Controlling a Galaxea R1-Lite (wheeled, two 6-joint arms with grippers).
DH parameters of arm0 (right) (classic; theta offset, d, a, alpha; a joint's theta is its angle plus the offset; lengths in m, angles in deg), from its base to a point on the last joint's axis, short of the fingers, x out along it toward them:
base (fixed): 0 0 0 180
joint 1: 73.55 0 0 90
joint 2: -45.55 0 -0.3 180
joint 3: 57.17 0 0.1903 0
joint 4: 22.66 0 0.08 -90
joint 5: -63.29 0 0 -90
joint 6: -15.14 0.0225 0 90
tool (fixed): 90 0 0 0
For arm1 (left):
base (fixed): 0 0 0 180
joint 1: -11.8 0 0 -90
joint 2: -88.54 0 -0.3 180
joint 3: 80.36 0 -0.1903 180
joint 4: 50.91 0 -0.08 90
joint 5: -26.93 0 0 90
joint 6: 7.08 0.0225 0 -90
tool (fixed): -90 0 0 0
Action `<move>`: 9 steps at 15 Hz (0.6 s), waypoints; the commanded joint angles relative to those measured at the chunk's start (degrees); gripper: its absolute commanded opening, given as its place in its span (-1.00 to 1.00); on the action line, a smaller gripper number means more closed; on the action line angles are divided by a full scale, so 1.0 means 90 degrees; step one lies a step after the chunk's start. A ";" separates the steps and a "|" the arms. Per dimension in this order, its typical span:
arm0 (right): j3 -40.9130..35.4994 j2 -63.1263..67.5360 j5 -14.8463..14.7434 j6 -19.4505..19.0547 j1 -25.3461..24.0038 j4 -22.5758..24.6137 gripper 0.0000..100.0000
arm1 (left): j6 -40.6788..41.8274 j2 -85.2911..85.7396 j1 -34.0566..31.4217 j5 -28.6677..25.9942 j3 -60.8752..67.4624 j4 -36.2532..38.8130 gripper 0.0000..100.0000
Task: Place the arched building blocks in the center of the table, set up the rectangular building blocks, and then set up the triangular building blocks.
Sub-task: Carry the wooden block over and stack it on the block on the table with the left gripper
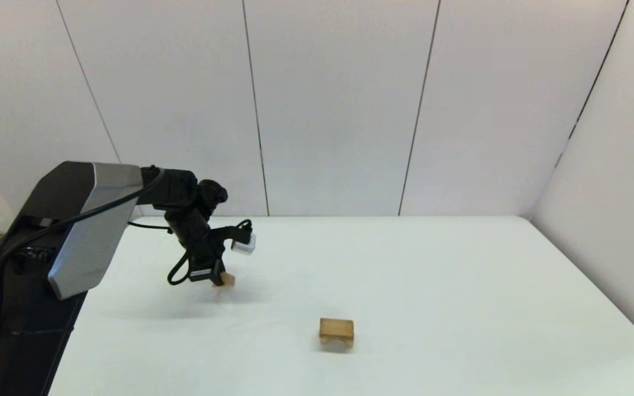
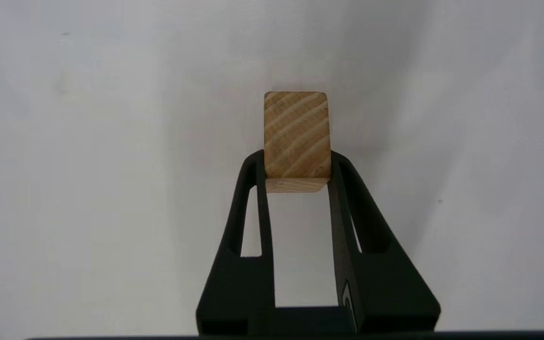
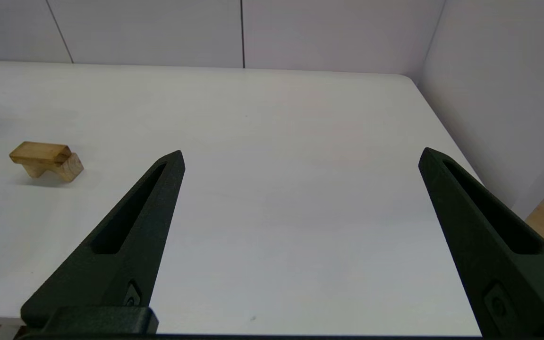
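Two wooden blocks were visible on or above the white desk (image 1: 432,286). At the left, the left gripper (image 1: 219,279) hung low over the desk's left part, pointing down, its two black fingers (image 2: 258,189) closed on one solid light-tan block, the rectangular building block (image 2: 296,137). Its grained end face showed curved stripes and rounded corners. The fingers pinched it at its two sides, near their tips. In the head view only a corner of this block peeked out below the gripper (image 1: 228,279), and it was held clear of the desk.

Further right, near the desk's middle, one arched building block (image 1: 337,331) of pale wood stood on its two legs, flat top up, apart from the gripper.

The right gripper (image 3: 300,158) hovered over the desk's right part, fingers spread wide, holding nothing.
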State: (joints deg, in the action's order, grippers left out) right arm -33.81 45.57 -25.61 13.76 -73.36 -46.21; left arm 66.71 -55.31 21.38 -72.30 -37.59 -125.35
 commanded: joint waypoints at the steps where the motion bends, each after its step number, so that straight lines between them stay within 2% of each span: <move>1: 0.0000 -0.0003 0.0005 -0.0003 -0.0001 0.0001 1.00 | 0.0004 0.0846 0.0039 -0.0107 0.0005 -0.0389 -1.00; 4: 0.0000 -0.0003 0.0005 -0.0003 -0.0001 0.0001 1.00 | -0.0025 0.1442 0.0371 -0.0557 0.0005 -0.0848 -1.00; 9: 0.0000 -0.0003 0.0005 -0.0003 -0.0001 0.0001 1.00 | -0.0875 0.1940 0.1455 -0.0557 0.0005 -0.1454 -1.00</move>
State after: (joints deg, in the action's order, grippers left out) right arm -33.81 45.57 -25.59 13.76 -73.36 -46.21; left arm 61.19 -40.68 29.99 -77.21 -37.52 -137.47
